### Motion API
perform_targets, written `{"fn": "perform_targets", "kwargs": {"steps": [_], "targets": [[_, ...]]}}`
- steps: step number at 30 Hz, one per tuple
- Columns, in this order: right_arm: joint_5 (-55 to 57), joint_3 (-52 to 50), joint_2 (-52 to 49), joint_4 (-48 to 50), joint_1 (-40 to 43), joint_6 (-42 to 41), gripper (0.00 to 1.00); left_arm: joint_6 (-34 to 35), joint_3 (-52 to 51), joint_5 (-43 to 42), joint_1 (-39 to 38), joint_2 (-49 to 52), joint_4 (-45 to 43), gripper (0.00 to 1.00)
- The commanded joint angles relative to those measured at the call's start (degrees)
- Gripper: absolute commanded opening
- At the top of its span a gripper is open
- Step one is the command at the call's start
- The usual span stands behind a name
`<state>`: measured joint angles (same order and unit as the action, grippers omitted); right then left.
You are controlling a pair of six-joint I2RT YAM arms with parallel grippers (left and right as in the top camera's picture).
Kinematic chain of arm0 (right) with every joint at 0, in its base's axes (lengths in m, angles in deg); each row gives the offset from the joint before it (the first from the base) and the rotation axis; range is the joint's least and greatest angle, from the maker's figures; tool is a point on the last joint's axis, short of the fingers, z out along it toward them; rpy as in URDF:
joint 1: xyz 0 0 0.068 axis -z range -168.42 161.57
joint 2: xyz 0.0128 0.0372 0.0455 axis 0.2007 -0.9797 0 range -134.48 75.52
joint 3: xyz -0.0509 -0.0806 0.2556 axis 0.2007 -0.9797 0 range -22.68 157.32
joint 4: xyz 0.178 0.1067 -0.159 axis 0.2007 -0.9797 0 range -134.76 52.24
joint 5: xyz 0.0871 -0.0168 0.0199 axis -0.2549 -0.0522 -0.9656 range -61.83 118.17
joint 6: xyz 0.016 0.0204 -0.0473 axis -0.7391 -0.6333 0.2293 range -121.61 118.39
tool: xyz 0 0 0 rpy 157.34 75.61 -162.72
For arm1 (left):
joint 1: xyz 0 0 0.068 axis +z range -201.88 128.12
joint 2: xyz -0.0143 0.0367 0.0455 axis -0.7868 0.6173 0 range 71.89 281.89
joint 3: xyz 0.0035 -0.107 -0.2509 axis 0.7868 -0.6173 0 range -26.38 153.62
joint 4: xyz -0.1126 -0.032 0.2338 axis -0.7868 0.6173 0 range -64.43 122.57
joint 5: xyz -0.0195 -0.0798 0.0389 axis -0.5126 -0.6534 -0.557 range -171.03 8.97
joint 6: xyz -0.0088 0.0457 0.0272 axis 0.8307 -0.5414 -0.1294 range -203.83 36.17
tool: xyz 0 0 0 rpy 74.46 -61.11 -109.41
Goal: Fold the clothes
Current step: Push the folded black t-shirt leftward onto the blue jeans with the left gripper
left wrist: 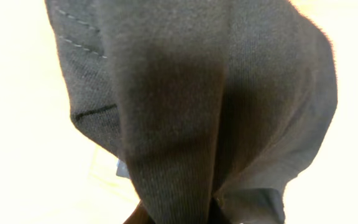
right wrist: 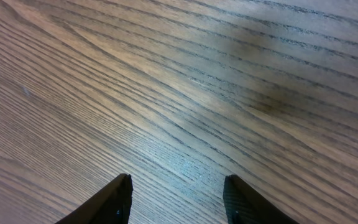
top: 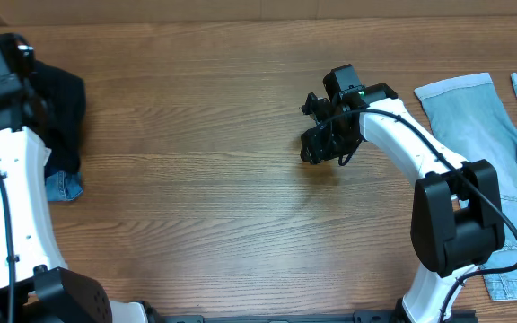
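Note:
A dark garment (top: pixel 63 106) hangs bunched at the table's far left edge. In the left wrist view it (left wrist: pixel 191 99) fills the frame and pinches together at the bottom, where my left gripper (left wrist: pixel 216 208) is shut on it. In the overhead view my left gripper (top: pixel 27 82) sits against the cloth. My right gripper (top: pixel 318 144) is at the table's middle, open and empty, its two fingertips (right wrist: pixel 178 190) just above bare wood. Light blue jeans (top: pixel 474 126) lie flat at the far right.
A piece of blue denim (top: pixel 61 187) lies under the dark garment at the left edge. The wooden table (top: pixel 205 179) stretches between the two arms. The right arm's base stands at the front right.

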<state>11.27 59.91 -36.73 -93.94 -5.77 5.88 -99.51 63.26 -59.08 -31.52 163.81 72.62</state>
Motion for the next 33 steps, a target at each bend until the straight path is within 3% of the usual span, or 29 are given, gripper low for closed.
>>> {"fn": "perform_targets", "kwargs": {"steps": [1, 5, 12, 20, 24, 27, 29, 30, 33], "targets": [[0.3, 0.6, 0.0, 0.1, 0.2, -0.2, 0.51, -1.9, 2.1, -5.3, 4.6, -1.0, -2.2, 0.04], [0.3, 0.6, 0.0, -0.2, 0.2, -0.2, 0.51, -2.2, 2.1, -8.9, 8.3, 1.2, -5.0, 0.04], [0.4, 0.6, 0.0, -1.8, 0.2, -0.2, 0.51, -1.9, 2.1, -8.9, 11.2, 8.2, -7.1, 0.04], [0.4, 0.6, 0.0, -1.8, 0.2, -0.2, 0.52, -1.9, 2.1, -7.8, 14.0, 9.3, -12.3, 0.07], [0.3, 0.6, 0.0, -2.3, 0.2, -0.2, 0.52, -1.9, 2.1, -7.9, 16.4, 11.5, -14.1, 0.34], [0.3, 0.6, 0.0, -2.8, 0.2, -0.2, 0.51, -1.9, 2.1, -8.5, 17.6, 14.4, -14.3, 0.38], [0.3, 0.6, 0.0, -3.3, 0.2, -0.3, 0.52, -1.6, 2.1, -8.5, 18.4, 16.5, -15.1, 0.62], [0.3, 0.6, 0.0, -3.5, 0.2, -0.7, 0.51, -0.3, 2.1, -8.5, 18.9, 17.5, -15.7, 0.68], [0.3, 0.6, 0.0, -4.0, 0.2, -0.8, 0.51, 2.3, 2.1, -8.5, 20.7, 19.1, -16.2, 0.72]]}}
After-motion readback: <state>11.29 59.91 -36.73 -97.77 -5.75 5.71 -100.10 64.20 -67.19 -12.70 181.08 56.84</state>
